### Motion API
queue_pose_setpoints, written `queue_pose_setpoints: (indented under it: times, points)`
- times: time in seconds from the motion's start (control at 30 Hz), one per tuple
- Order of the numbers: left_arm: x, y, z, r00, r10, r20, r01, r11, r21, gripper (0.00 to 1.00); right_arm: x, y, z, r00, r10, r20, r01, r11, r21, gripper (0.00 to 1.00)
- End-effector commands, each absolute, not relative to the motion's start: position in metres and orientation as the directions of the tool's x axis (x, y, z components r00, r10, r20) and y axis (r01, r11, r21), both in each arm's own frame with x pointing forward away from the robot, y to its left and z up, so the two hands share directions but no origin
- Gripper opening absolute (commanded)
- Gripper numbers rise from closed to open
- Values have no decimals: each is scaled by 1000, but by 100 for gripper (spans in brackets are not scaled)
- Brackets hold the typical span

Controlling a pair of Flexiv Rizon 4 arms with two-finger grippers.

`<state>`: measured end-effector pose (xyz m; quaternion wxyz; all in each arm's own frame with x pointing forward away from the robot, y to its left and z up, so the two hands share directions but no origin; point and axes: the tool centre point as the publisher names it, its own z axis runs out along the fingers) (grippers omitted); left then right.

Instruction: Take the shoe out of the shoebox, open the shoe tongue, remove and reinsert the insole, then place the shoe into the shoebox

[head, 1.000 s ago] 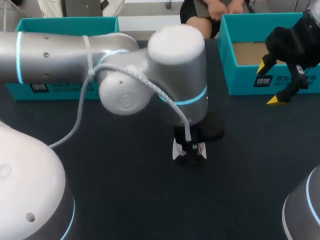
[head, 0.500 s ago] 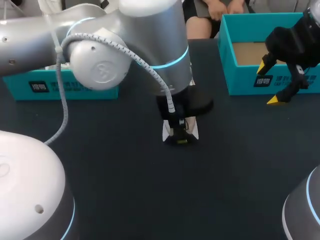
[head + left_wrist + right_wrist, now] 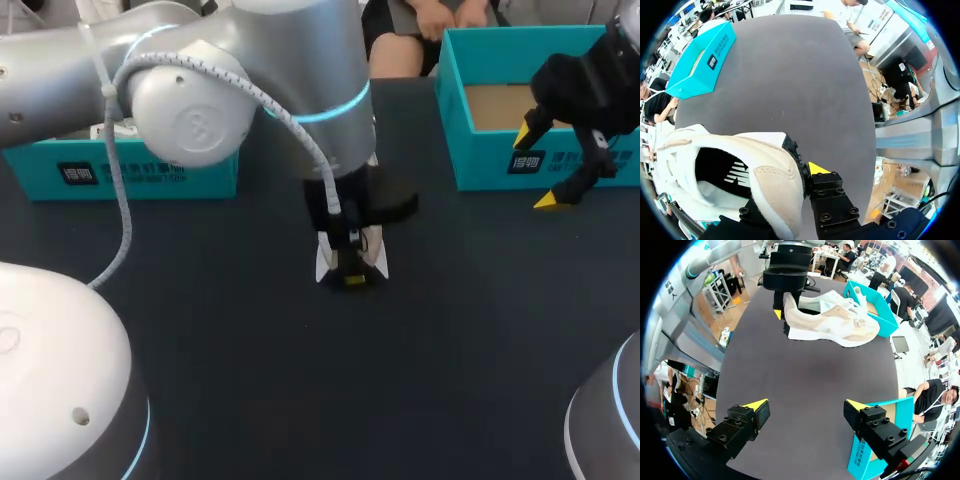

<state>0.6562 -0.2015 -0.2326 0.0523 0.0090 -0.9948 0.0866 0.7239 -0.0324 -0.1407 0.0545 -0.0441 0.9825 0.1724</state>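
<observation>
The beige and white shoe (image 3: 832,320) with a black lining (image 3: 715,175) is held by its heel collar in my left gripper (image 3: 350,270). That gripper is shut on the collar, with one yellow tip (image 3: 817,167) outside the heel and the other finger hidden inside the shoe (image 3: 765,170). In the head view my left arm covers most of the shoe (image 3: 325,262); only white edges show at mid-table. My right gripper (image 3: 540,168) hangs open in front of the right-hand teal shoebox (image 3: 470,150), with nothing between its fingers (image 3: 806,405).
A second teal box (image 3: 120,170) stands at the back left, partly behind my left arm. In the right wrist view, a teal box (image 3: 875,305) stands just beyond the shoe. The dark table (image 3: 330,400) stretches toward the front edge.
My left arm has mainly risen, carrying the shoe with it. The right arm has not moved.
</observation>
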Motion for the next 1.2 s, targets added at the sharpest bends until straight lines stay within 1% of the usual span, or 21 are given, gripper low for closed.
queue_pose_setpoints:
  times: [0.03,0.17,0.37,0.6,0.67,0.93,1.03,1.2]
  points:
    - [687,-171,-211,-986,-11,168,-41,984,-176,0,726,-31,-141,-991,-69,-118,-104,938,331,100]
    - [708,-147,-199,-981,-18,194,-50,985,-164,0,726,-31,-141,-991,-69,-118,-104,938,331,100]
    - [735,-109,-186,-988,-55,147,-80,982,-172,0,726,-31,-141,-991,-69,-118,-104,938,331,100]
    - [769,-63,-188,-994,-100,39,-105,983,-148,0,726,-31,-141,-991,-69,-118,-104,938,331,100]
    - [778,-47,-188,-994,-109,32,-112,985,-132,0,726,-31,-141,-991,-69,-118,-104,938,331,100]
    - [805,7,-185,-984,-178,31,-181,972,-149,0,726,-31,-141,-991,-69,-118,-104,938,331,100]
    - [815,22,-185,-966,-249,66,-255,958,-131,0,726,-31,-141,-991,-69,-118,-104,938,331,100]
    - [815,22,-185,-966,-249,66,-255,958,-131,0,726,-31,-141,-991,-69,-118,-104,938,331,100]
